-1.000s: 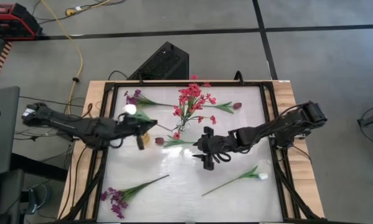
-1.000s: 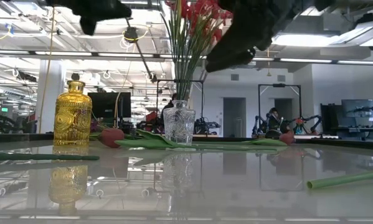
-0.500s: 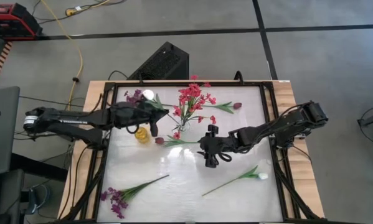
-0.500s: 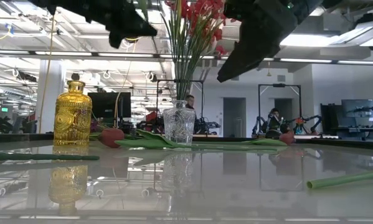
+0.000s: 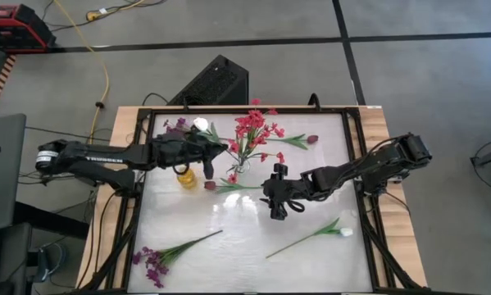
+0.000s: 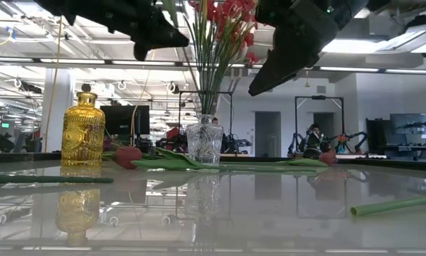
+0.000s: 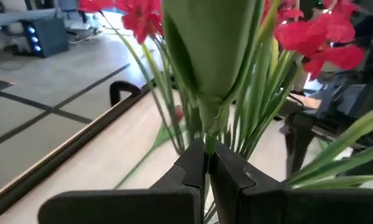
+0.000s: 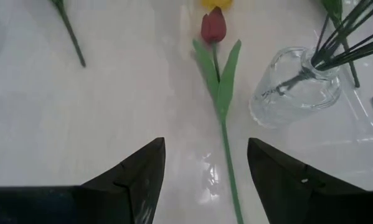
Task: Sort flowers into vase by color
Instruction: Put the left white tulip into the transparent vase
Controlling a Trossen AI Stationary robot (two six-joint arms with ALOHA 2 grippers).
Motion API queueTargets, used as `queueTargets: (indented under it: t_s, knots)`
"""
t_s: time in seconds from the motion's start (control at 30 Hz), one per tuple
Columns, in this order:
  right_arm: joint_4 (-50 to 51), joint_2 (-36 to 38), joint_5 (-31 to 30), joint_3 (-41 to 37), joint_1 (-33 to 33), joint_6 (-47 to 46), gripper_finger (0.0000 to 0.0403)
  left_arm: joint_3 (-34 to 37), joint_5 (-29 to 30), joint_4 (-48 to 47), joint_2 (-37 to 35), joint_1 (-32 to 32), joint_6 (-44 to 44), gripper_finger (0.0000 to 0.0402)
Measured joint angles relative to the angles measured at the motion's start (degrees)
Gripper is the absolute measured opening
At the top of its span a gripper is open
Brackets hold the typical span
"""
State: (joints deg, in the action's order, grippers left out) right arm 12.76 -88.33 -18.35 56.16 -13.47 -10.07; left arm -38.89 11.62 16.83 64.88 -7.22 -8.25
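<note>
Flowers here look light and floppy — my left gripper (image 7: 206, 163), clamped on a white-budded stem (image 5: 199, 125) above the yellow vase (image 5: 185, 176), pinches high, while my open, empty right gripper (image 8: 205, 168) hovers over the maroon tulip (image 8: 213, 26).

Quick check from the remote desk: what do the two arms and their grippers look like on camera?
Both arms are dark, nearly black, slim and jointed. The left arm carries white lettering along one link and a pale round cap at its base end. The left gripper and right gripper have matte black, wedge-shaped fingers.
</note>
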Motion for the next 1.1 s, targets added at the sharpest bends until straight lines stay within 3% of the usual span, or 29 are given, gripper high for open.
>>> queueTargets:
  t_s: [0.4, 0.83, 1.1]
  knots:
    - [0.28, -0.02, 0.07, 0.0, 0.15, 0.0, 0.0255, 0.0, -0.47, 0.17, 0.98, -0.6, -1.09, 0.0]
    - [0.95, 0.6, 0.38, 0.0, 0.41, 1.55, 0.0255, 0.0, -5.16, 3.33, 10.26, -3.32, -4.99, 0.0]
    - [2.21, 1.94, 0.42, 0.0, 0.38, 1.57, 0.0255, -1.07, -5.27, 3.63, 12.22, -3.29, -3.43, 0.0005]
